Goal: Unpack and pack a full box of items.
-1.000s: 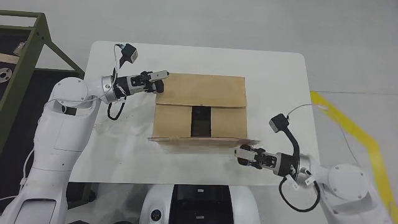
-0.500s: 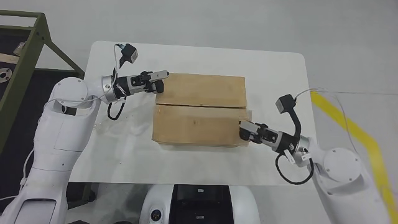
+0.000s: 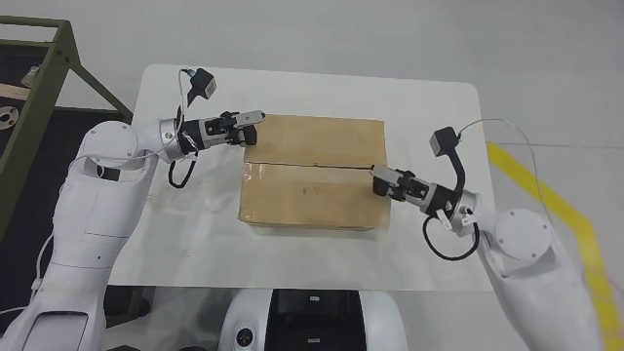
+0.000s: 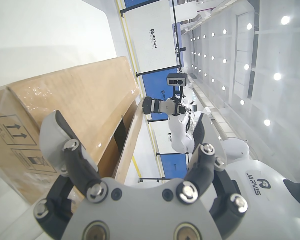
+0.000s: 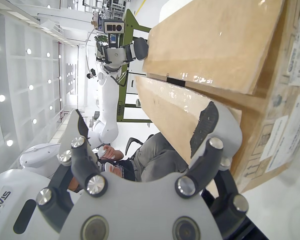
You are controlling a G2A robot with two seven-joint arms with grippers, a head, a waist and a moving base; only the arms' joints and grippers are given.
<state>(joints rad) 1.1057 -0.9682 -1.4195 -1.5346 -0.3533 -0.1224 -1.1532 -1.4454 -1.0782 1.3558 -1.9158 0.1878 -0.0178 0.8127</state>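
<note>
One nearly closed cardboard box (image 3: 312, 195)

Box (image 4: 72, 106) side — paired arrows (image 4: 15, 131) stamped; white barcode labels (image 5: 299, 58) — their print illegible.

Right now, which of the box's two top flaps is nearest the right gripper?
The flap nearer the robot's body; the right gripper sits at its end by the seam, jaws open. The farther flap has the left gripper at its corner.
</note>
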